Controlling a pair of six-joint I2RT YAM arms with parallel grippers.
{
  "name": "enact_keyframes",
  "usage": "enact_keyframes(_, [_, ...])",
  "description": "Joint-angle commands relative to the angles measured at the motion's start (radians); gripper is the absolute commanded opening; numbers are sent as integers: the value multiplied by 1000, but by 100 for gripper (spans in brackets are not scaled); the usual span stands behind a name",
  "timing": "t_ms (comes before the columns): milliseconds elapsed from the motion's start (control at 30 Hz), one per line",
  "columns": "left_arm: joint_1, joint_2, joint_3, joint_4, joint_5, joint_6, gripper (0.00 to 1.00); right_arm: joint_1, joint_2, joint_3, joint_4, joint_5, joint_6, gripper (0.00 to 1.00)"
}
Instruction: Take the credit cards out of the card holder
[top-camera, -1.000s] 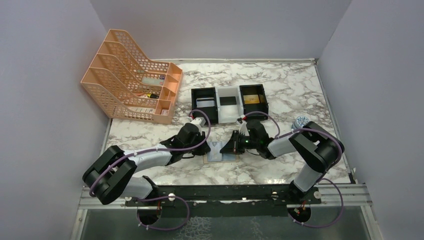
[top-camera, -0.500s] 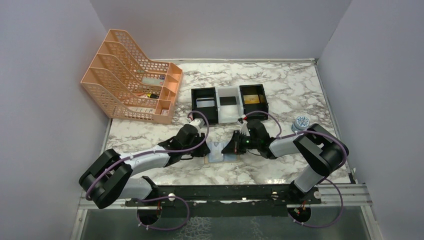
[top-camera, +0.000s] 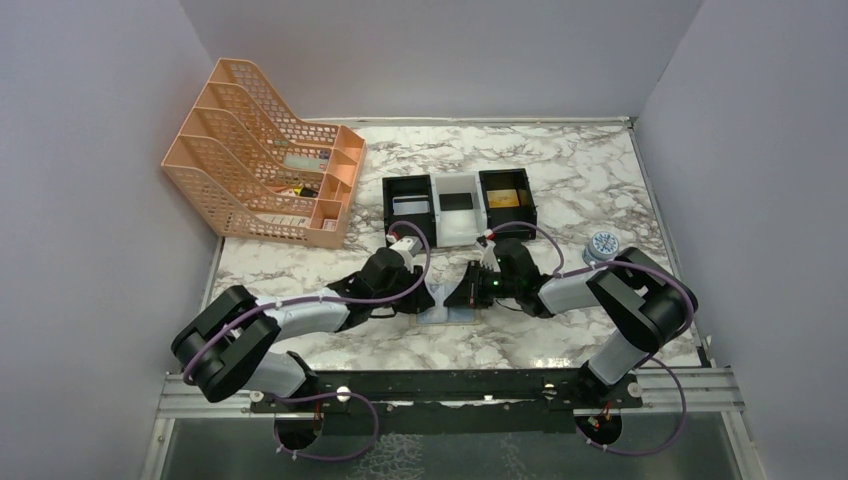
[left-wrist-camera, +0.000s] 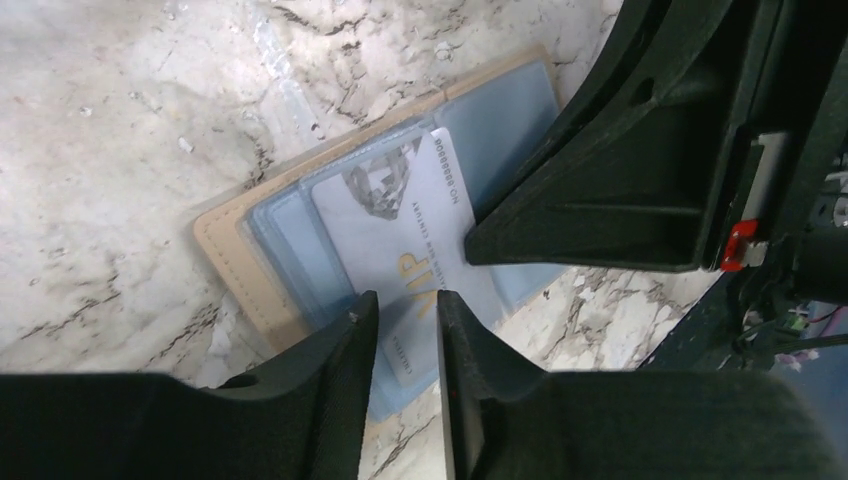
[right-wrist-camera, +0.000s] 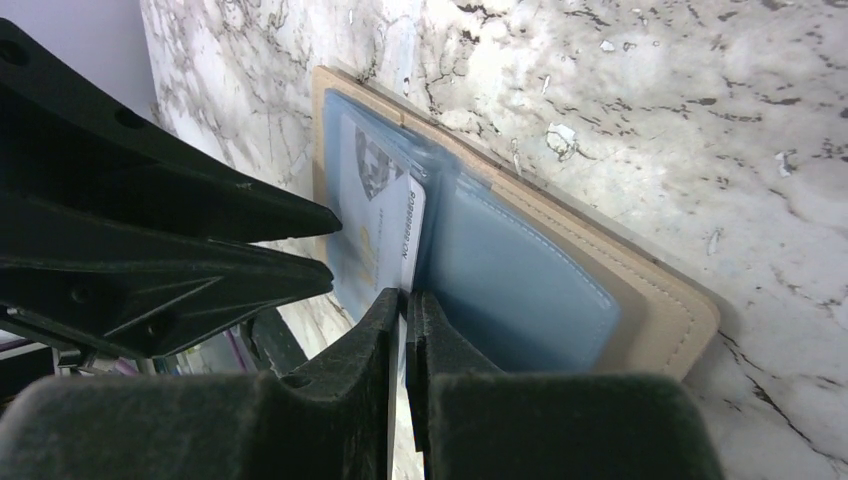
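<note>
Left end effector (left-wrist-camera: 405, 302) has parted slightly, empty; right end effector (right-wrist-camera: 403, 298) pinches the card (right-wrist-camera: 388, 232).

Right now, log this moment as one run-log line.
card holder: open flat on marble table | VIP card: atop blue sleeves | left gripper: open, over card | right gripper: shut at card's edge

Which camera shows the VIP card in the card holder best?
The left wrist view: the card lies face up in the open holder, its VIP lettering readable. The right wrist view shows it at a steep slant, partly hidden. The top view is too far: the card cannot be made out.
</note>
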Motion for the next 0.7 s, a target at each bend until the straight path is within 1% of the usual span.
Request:
enact_keyframes(0, [-8,64,2,4,-41,-21,29,5,-13,8,-20,35,-16,8])
enact_keyframes(133, [-9,62,-15,-13,-75,-35,25,6,-33,14,-49,44,-32,8])
enact_keyframes(367, [-9,23,-16,-68,-114,-23,24,5,-38,11,-48,47,-35,7])
enact_keyframes(433, [-9,15,-13,-77,-119,-20,24,5,-62,25,-118,117,-60,7])
enact_keyframes(533, [-9,12,-13,-85,-129,-26,24,6,-103,30,-183,173,-89,7])
enact_keyframes(600, [-9,20,-3,-85,-136,-35,24,5,-105,36,-199,170,-103,7])
enact_keyframes(667, [-9,34,14,-83,-127,-33,23,6,-91,40,-181,129,-105,7])
